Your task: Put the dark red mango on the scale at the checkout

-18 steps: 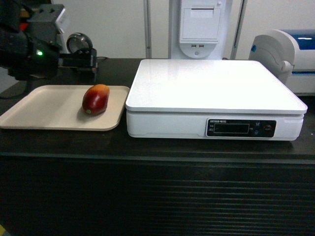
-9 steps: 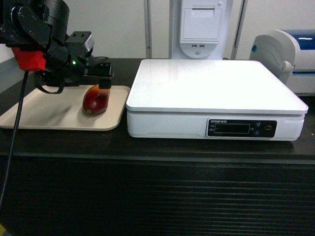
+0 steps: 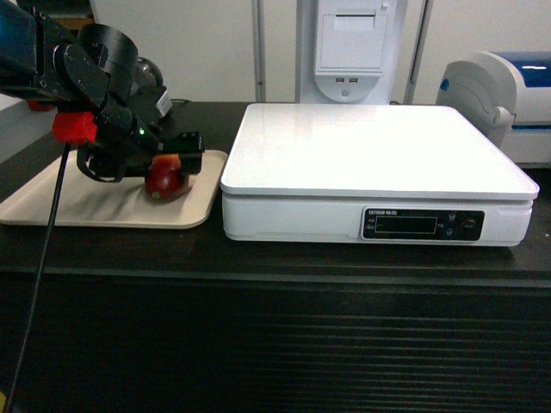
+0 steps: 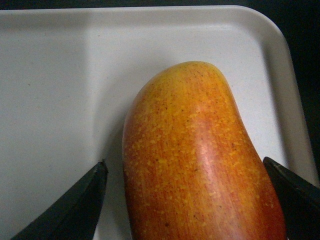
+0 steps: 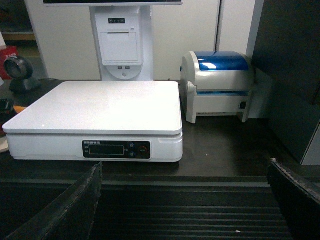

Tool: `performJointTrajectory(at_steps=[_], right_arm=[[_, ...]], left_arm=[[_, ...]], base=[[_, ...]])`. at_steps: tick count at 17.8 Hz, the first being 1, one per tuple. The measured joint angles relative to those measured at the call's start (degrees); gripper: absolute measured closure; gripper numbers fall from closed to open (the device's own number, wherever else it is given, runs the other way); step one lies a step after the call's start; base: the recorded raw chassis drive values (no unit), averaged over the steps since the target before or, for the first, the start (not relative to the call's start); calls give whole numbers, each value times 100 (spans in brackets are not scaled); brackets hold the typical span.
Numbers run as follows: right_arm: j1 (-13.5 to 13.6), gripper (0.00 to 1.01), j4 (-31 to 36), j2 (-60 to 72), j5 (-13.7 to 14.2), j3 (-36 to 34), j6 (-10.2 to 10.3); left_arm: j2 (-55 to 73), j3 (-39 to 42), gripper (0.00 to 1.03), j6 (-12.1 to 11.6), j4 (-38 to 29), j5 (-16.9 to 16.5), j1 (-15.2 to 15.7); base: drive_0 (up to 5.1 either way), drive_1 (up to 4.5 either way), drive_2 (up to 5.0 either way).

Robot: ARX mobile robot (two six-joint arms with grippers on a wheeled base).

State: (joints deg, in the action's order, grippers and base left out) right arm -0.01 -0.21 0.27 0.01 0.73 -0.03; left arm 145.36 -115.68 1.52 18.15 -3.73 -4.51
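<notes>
Dark ribbed checkout counter [image 3: 275, 344] fills the lower head view; behind it a light wall, a white receipt-printer column [image 3: 349, 47] and a white label printer with blue lid [image 5: 220, 85] at far right.

Scale [image 3: 374, 172]: white box, flat square top, black display panel on its front face. Top carries nothing. Sits on the counter just beside a beige tray [image 3: 77, 202], which lies to its left in the head view.

Dark red mango [image 3: 168, 178]: lying on its side on the tray, near the tray's right edge. Wrist view shows the orange-yellow end pointing away from the camera, deep red toward the near end.

Left gripper [image 4: 187, 200]: down over the mango, jaws spread wide, one black finger [image 4: 75, 205] on each side of the fruit. A strip of tray shows between the left finger and the skin; the other finger is at the frame corner and contact cannot be told. Mango rests on the tray, not lifted.

Right gripper [image 5: 185, 205]: jaws wide apart, holding nothing, facing the scale front from in front of the counter; not visible in the head view
</notes>
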Motion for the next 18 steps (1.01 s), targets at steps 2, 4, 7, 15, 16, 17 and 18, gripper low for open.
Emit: performJointTrajectory(at_steps=[2,4,7,15,16,17,18], right_arm=[[0,3,0,0,0,0,0],[0,3,0,0,0,0,0],[0,3,0,0,0,0,0],[0,3,0,0,0,0,0],[0,3,0,0,0,0,0],[0,3,-2,0,0,0,0],[0,3,-2,0,0,0,0]], left_arm=[[-4,212,31,-48,-136,42,0],[-175,422,43,-103,-195,55,-2],[-717,907,43,-221,-516,-9,-24],[-3014,1659,43,-345,-1113,-289,-1248],[-3042,1648,43,-352,-1108,-293,-1521],[-3016,1604,43,-348,-1016,-295,-1725],[-2922,1545,43,-352,-977,-251,-1956]], base=[[0,0,0],[0,0,0],[0,0,0],[0,0,0],[0,0,0],[0,0,0],[0,0,0]])
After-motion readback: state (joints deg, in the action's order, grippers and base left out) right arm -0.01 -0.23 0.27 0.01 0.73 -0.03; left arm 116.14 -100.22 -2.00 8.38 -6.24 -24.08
